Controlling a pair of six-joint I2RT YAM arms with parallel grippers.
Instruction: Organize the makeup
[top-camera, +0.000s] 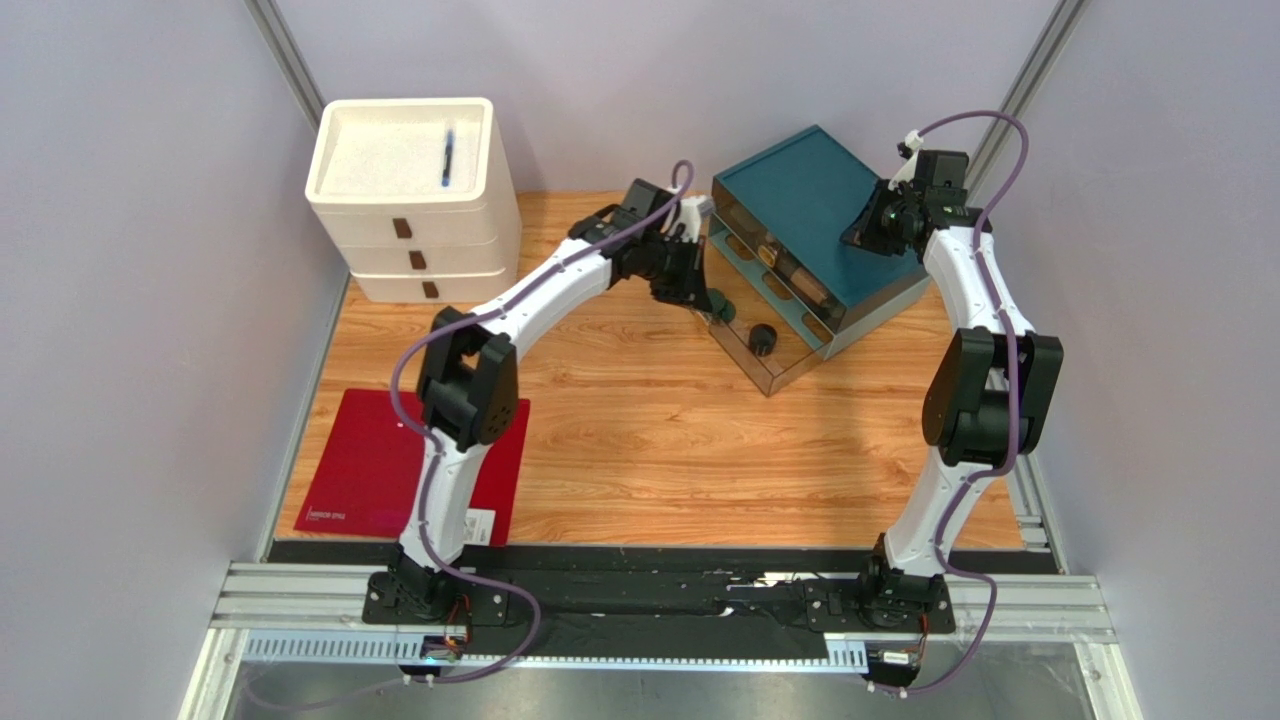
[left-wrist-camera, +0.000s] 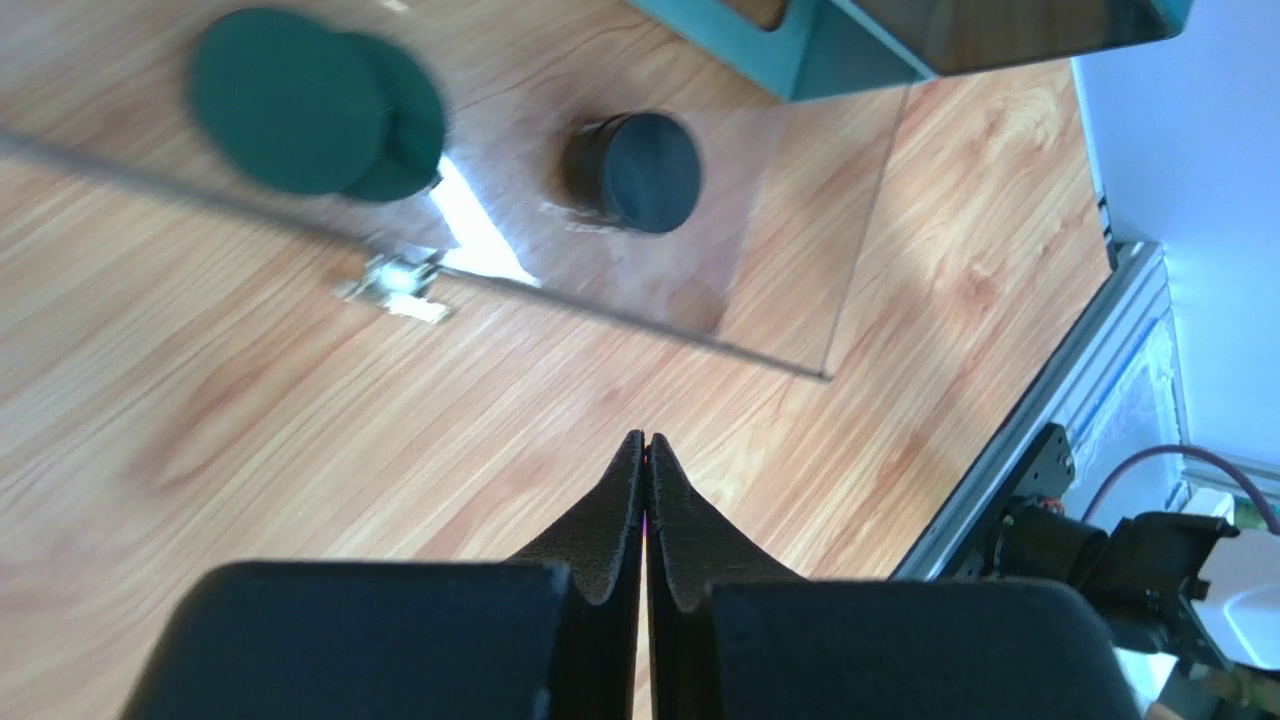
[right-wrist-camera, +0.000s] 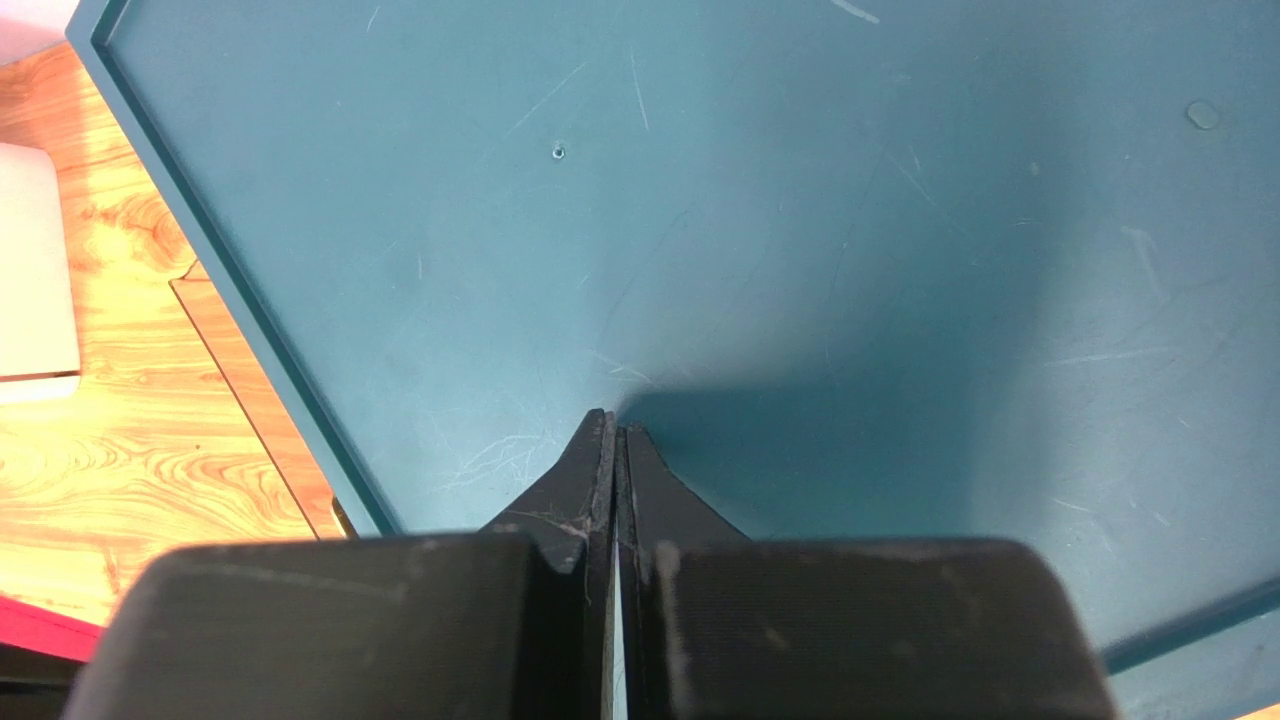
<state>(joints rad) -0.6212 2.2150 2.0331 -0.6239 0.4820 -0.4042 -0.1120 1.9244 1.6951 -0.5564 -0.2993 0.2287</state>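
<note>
The teal organizer (top-camera: 804, 188) stands at the back right, and its clear bottom drawer (top-camera: 781, 365) is pulled out. In the drawer lie two flat dark-green discs (left-wrist-camera: 308, 102), overlapping, and a black round jar (left-wrist-camera: 639, 170); the jar also shows in the top view (top-camera: 763, 339). Beige things (top-camera: 801, 281) show dimly in the upper drawers. My left gripper (left-wrist-camera: 646, 438) is shut and empty, above the wood just in front of the drawer's small metal handle (left-wrist-camera: 398, 282). My right gripper (right-wrist-camera: 616, 420) is shut and empty, its tips at the organizer's teal top (right-wrist-camera: 842, 225). No bottle is clearly seen.
A white three-drawer unit (top-camera: 406, 225) stands at the back left with a blue pen (top-camera: 448, 155) in its top tray. A red mat (top-camera: 361, 458) lies at the front left beside the left arm. Grey walls close in both sides.
</note>
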